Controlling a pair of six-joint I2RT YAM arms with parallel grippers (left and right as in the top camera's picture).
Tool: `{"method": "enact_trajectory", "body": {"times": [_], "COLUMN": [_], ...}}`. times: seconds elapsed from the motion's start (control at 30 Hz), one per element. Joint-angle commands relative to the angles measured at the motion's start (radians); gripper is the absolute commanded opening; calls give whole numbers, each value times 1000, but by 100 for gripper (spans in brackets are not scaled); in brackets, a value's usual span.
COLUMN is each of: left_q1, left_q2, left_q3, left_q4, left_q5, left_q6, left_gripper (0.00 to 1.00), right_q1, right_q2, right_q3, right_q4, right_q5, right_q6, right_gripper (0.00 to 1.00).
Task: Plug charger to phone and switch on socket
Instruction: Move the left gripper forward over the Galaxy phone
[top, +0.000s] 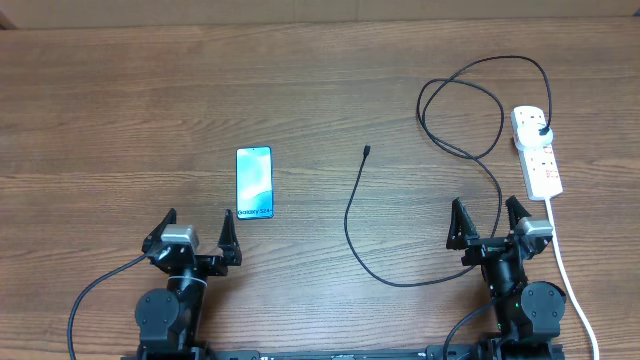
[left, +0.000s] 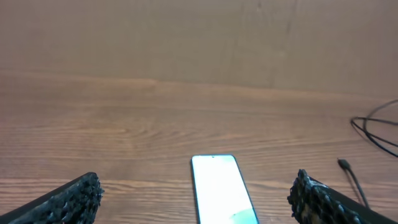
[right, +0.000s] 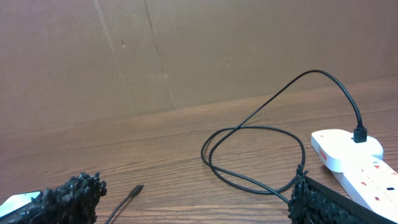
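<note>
The phone (top: 254, 183) lies flat on the wooden table with its light blue screen up, just ahead of my left gripper (top: 199, 230), which stands open and empty; the left wrist view shows the phone (left: 222, 190) between the spread fingertips (left: 74, 199). The charger (top: 352, 215) is a thin black cable that loops across the table; its loose connector tip (top: 367, 151) lies mid-table and its black plug (top: 543, 131) sits in the white socket (top: 537, 151) at the right. My right gripper (top: 487, 220) is open beside the cable. The connector tip (right: 133, 191) lies ahead on the left, with the socket (right: 357, 158) on the right.
A thick white cord (top: 570, 275) runs from the socket toward the front edge, right of my right arm. A brown cardboard wall (right: 186, 50) stands behind the table.
</note>
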Motion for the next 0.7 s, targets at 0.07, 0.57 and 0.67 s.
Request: {"method": "enact_trajectory", "body": {"times": [0.07, 0.57, 0.67], "left_q1": [6, 5, 5], "left_q2": [113, 665, 770], "left_q3": [180, 687, 819], "left_q4": [-60, -295, -415], "left_q5": [42, 145, 150], "left_q6": [39, 69, 69], "left_gripper": [100, 100, 100], "right_q1": [-7, -7, -7], "right_q2": [-12, -12, -12], "right_q3": [-10, -10, -10], "right_q4": [6, 6, 6], "right_q5": [6, 6, 6], "right_q6": [-4, -4, -4], "right_gripper": [100, 100, 100]}}
